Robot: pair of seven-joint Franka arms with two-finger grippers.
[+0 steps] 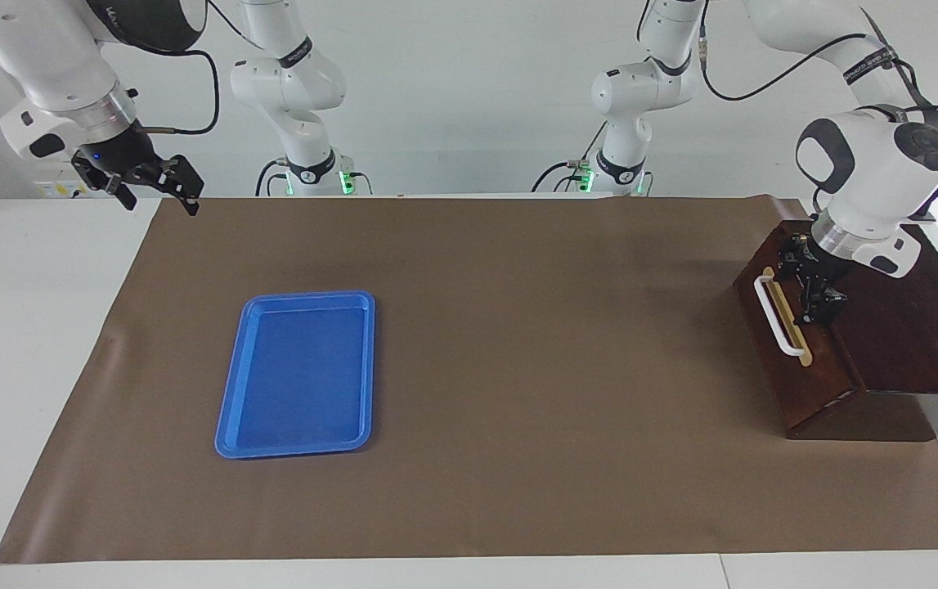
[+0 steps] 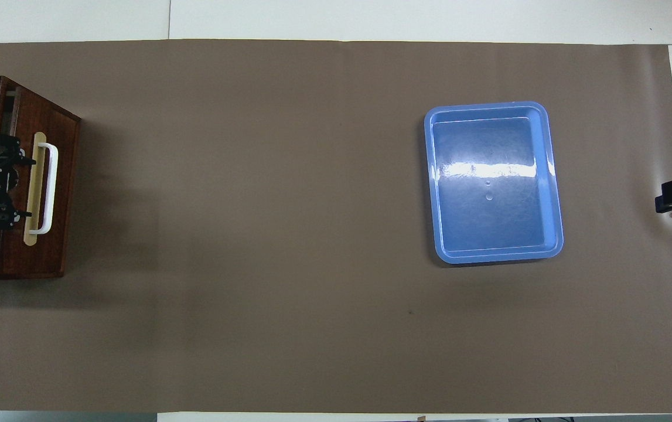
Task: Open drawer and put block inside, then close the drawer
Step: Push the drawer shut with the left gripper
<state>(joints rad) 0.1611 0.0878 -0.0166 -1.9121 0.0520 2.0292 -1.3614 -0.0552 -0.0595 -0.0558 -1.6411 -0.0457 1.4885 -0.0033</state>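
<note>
Overhead view: one drawer (image 2: pixel 48 181) — seemingly nearly shut — one blue tray (image 2: pixel 494 181).

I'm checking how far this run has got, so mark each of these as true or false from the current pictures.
1. The drawer is pushed into the cabinet. True, or nearly: the overhead view shows only a thin gap at its top.
2. The block lies on the blue tray. False: the tray holds nothing, and no block shows in either view.
3. The left gripper is at the top edge of the drawer front, beside the white handle. True.
4. The left gripper is clamped around the handle. False: its fingers are open and sit on the cabinet side of the handle.
5. The right gripper is over the tray. False: it hangs open above the table edge at the right arm's end.
</note>
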